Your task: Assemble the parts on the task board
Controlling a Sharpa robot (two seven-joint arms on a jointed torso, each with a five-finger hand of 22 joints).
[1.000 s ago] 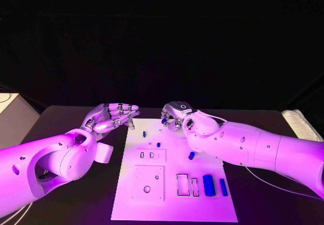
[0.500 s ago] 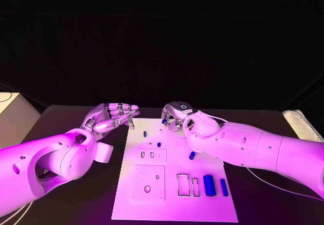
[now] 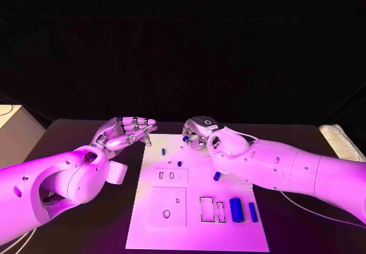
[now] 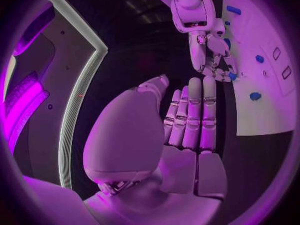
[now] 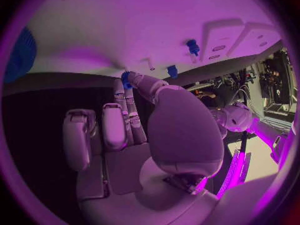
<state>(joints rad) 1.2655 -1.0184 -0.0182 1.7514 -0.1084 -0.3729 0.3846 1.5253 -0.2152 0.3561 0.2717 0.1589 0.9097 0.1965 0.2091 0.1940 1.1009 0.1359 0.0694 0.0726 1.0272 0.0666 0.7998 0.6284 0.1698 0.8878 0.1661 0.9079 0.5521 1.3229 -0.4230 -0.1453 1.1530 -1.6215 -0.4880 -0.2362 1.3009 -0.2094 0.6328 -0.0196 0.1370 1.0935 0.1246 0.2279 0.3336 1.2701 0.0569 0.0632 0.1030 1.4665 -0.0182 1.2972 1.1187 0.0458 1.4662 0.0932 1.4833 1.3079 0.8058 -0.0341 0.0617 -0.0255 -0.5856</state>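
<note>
At far left we see the left hand [image 3: 126, 133] poised just off the far left corner of the task board [image 3: 195, 233], its fingers curled together and holding nothing. On the white board we note small blue parts: a peg [image 3: 163, 151] and a stub [image 3: 179, 163] near the far end, a piece [image 3: 217, 175] at mid-board, and two long blocks [image 3: 236, 209] near the right edge. The right hand [image 3: 204, 132] hovers over the far edge, pinching a small blue part [image 5: 125, 79] at its fingertips. We read no writing on the board.
</note>
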